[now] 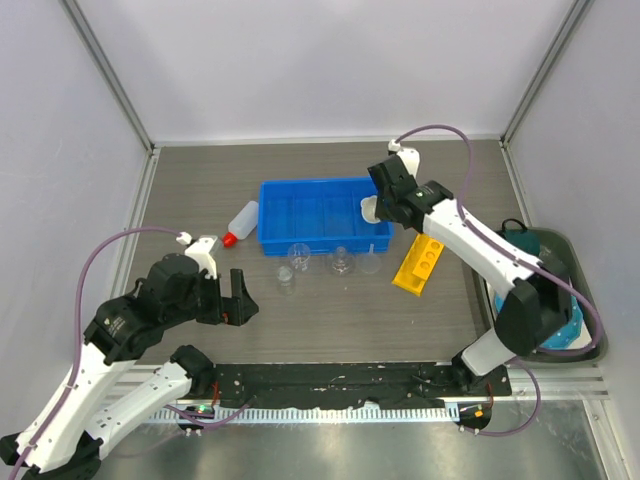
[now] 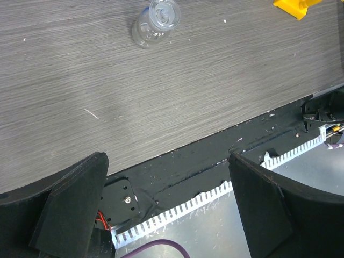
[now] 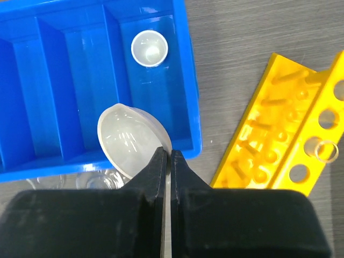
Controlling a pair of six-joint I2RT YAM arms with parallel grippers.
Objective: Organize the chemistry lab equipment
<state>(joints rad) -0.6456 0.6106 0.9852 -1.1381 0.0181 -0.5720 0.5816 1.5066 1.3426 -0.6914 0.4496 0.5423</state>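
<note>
Grey wood-grain table (image 1: 330,320) and white walls are seen from above. At mid-frame a blue divided tray (image 1: 320,184) is set, with a yellow tube rack (image 1: 418,264) just right of it and clear beakers (image 1: 298,257) below it. The right gripper (image 3: 167,157) is clamped on the rim of a white dish (image 3: 129,141), which is held tilted directly above the tray's rightmost compartment, where a smaller dish (image 3: 149,48) lies. The left gripper (image 2: 166,161), at lower left, is spread wide and empty.

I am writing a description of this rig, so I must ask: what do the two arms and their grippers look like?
The left arm and the right arm have white links joined by black joints. A thin purple cable loops along each arm. The left gripper and the right gripper are black, with flat, wedge-shaped fingers. No markings are legible.
</note>
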